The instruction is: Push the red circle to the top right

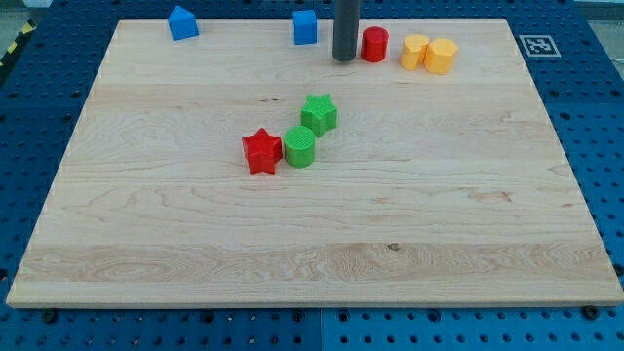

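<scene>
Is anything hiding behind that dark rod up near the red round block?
Nothing shows behind my tip except bare board. It stands just left of the red circle, with the blue block on its other side. The strip of wood directly behind the rod is covered.

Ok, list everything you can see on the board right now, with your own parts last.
red circle: 1, red, top edge, right of centre
yellow blocks: 2, yellow, touching, right of the red circle
blue blocks: 2, blue, top edge, left and centre
green star: 1, green, centre
green circle: 1, green, below the star
red star: 1, red, left of the green circle
board: 1, wooden
my tip: 1, dark, just left of the red circle
</scene>
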Controlling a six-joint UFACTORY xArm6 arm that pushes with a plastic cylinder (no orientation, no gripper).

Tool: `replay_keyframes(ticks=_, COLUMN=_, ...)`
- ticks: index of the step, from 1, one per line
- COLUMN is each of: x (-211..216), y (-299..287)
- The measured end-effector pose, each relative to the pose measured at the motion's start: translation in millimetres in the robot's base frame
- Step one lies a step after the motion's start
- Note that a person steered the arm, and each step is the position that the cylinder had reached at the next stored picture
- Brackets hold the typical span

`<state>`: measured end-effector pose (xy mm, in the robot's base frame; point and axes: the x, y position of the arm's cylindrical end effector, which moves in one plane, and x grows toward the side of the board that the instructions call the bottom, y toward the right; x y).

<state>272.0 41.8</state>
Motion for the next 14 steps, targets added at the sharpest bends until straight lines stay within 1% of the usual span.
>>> replay_keyframes(ticks=1, x=0, y=8)
replay_keyframes(ticks=3, x=-22, y=10)
replay_keyframes(ticks=4, x=-16, y=19)
replay_keyframes(ticks=5, x=-1, y=19)
replay_keyframes(ticks=6, x=-10, y=21)
replay_keyframes(ticks=9, x=-15, y=68)
replay_keyframes(ticks=14, x=-46, y=95)
